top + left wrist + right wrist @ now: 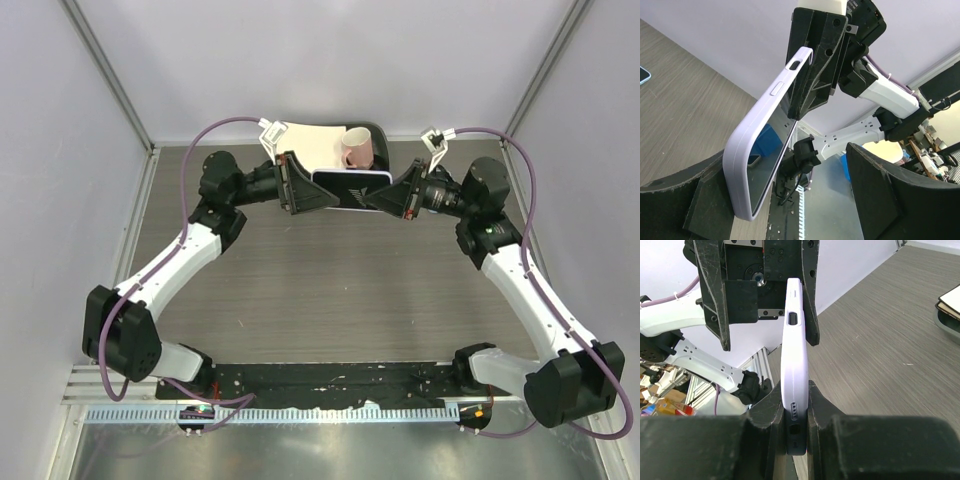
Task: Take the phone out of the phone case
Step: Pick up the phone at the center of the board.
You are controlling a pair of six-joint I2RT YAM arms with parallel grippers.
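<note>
Grey wood-grain table (330, 290), white walls. Arms meet in mid-air over far side. Right gripper (792, 405) clamped on one end of lilac case (792, 360), phone (771, 150) inside, held on edge above table. Left gripper (769, 345) spread around other end: one finger against case, other well clear.

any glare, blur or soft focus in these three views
Top external view: even soft light, sharp throughout, faint shadows under the arms. Left wrist view: the phone case is crisp, the phone glass mirrors the room. Right wrist view: the right gripper's fingers are dark and soft, the case edge sharper.
</note>
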